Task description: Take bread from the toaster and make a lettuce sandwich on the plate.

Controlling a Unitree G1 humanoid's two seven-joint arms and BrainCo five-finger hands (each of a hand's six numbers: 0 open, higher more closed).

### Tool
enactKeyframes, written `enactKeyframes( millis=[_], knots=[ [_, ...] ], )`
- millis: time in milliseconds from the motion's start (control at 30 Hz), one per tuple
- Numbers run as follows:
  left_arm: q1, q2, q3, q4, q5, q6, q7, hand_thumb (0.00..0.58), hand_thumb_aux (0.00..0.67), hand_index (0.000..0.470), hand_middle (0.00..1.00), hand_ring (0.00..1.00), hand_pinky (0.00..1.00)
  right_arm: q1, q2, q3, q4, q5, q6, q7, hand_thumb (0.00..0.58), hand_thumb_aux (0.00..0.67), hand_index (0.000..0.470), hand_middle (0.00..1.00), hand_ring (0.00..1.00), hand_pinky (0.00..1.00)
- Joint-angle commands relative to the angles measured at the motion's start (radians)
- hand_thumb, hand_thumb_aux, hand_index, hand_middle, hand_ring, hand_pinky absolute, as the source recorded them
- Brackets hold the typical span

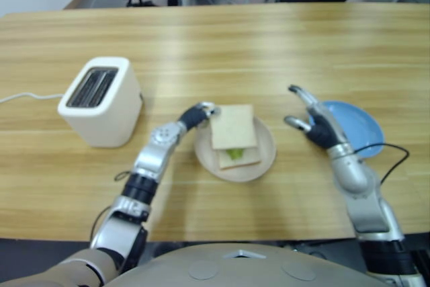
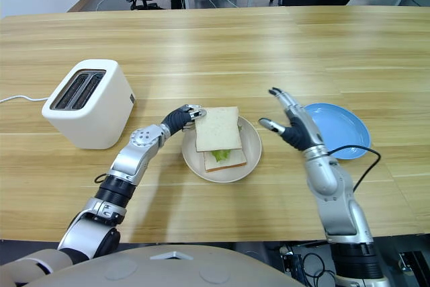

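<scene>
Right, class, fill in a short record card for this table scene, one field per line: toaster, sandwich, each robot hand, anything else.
Toaster: white boxy toaster, on the left, no bread sticking out.
Sandwich: two pale bread slices with green lettuce between, on a round beige plate.
Left hand: left hand at the top slice's left corner; grip unclear.
Right hand: right hand open, holding nothing, between the two plates.
Other: round blue plate, far right, on the wooden table.

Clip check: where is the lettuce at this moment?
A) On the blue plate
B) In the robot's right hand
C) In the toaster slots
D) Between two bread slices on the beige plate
D: the green lettuce peeks out between the top bread slice and the bottom slice, stacked on the beige plate.
</scene>
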Motion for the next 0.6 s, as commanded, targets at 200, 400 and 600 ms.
enactKeyframes(
  millis=[200, 400, 600],
  knots=[
    [-0.004, 0.004, -0.057, 0.088, 0.107, -0.039, 0.052, 0.580, 0.670, 0.460, 1.00, 1.00, 1.00, -0.006, -0.023, 0.152, -0.006, -0.186, -0.056, -0.001, 0.000, 0.000, 0.000, 0.00, 0.00, 0.00],
    [-0.027, 0.002, -0.071, 0.182, 0.159, -0.080, 0.077, 0.580, 0.670, 0.460, 1.00, 1.00, 1.00, -0.016, -0.041, 0.249, -0.009, -0.307, -0.076, 0.009, 0.000, 0.000, 0.000, 0.00, 0.00, 0.00],
    [-0.050, -0.016, -0.072, 0.295, 0.184, -0.124, 0.102, 0.580, 0.670, 0.460, 1.00, 1.00, 1.00, -0.034, -0.072, 0.330, 0.029, -0.427, -0.088, 0.010, 0.000, 0.000, 0.000, 0.00, 0.00, 0.00]
  ],
)
